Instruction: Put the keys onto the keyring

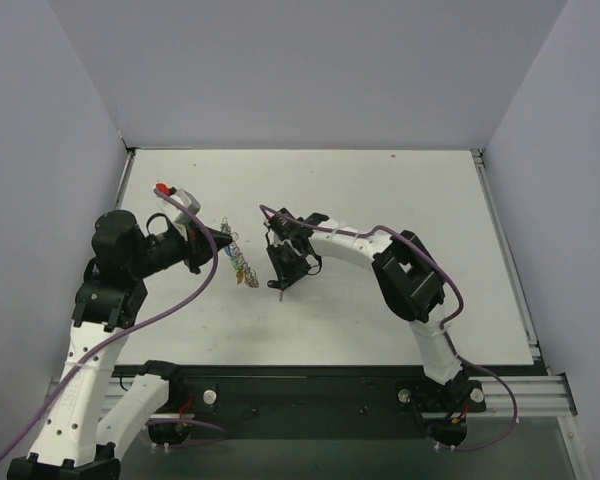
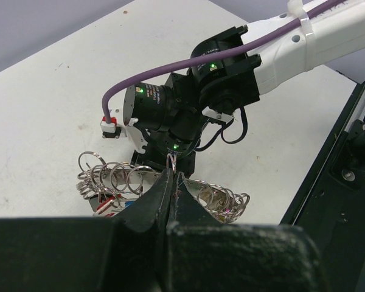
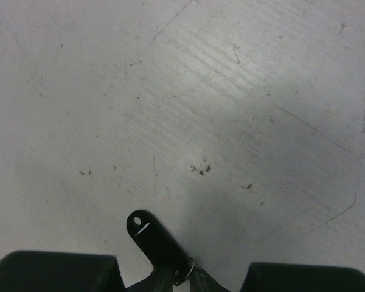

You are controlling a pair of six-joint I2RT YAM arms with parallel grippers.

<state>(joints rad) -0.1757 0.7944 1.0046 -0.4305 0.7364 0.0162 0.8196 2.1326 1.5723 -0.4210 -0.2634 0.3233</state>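
The keyring (image 2: 202,196) is a flat silvery band crowded with small wire loops; it also shows in the top view (image 1: 240,264). My left gripper (image 2: 172,182) is shut on its rim and holds it above the table (image 1: 223,240). Small red and blue plastic heads of keys (image 2: 109,204) hang under its left part. My right gripper (image 1: 278,278) points down at the table, to the right of the keyring and well below it. It is closing on a small split ring (image 3: 186,272) that carries a flat black tag (image 3: 152,237), which lies about flat at the table top.
The white table (image 1: 380,200) lies under both grippers, with scuff marks (image 3: 201,168) below the right gripper. Grey walls close in the left, back and right. A black rail (image 1: 310,385) runs along the near edge by the arm bases.
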